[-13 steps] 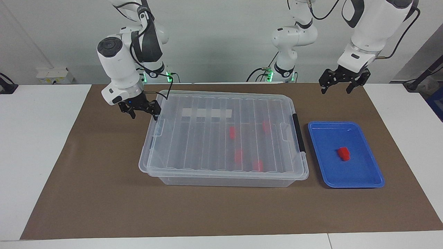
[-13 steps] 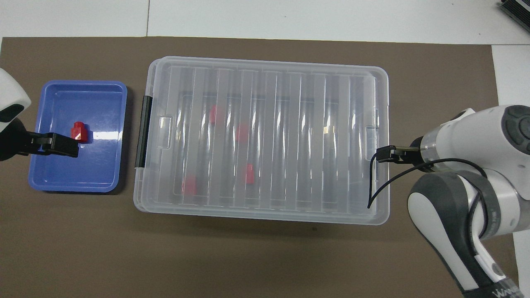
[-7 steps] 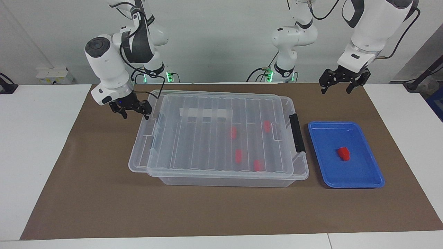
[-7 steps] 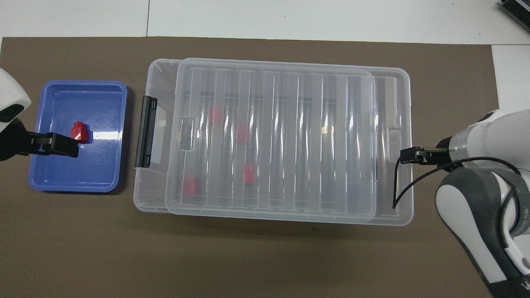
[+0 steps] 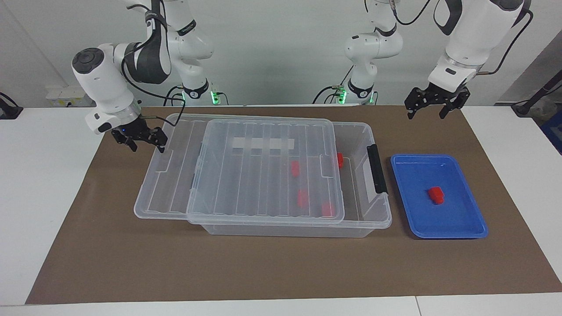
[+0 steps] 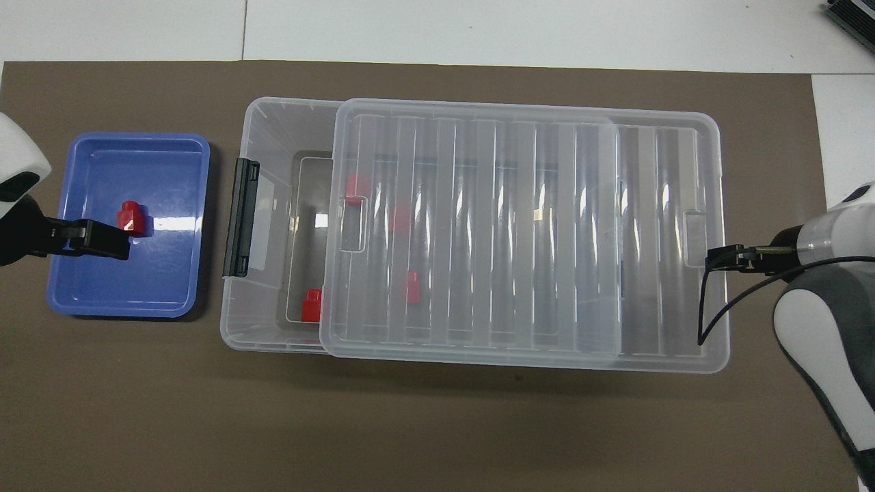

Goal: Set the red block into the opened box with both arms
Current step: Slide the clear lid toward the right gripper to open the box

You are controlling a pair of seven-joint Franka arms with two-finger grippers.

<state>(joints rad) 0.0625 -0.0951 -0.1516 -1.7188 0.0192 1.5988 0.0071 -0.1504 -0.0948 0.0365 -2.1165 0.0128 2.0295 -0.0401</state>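
Four red blocks (image 5: 303,197) sit in the box (image 5: 364,219), and you see the red block (image 5: 436,195) lying in the blue tray (image 5: 461,228) beside the box. The lid (image 5: 263,171) overhangs the box toward the right gripper (image 5: 139,138), whose jaws are spread at its edge. The left gripper (image 5: 437,105) hangs jaws-apart over the tray.

No text, label or number can be read anywhere — none at all.

A clear ribbed lid (image 5: 239,171) lies slid partway off the box (image 5: 366,210), overhanging toward the right arm's end, where the right gripper (image 5: 140,139) stands spread at its edge. One red block (image 5: 436,195) sits in a blue tray (image 5: 465,230).
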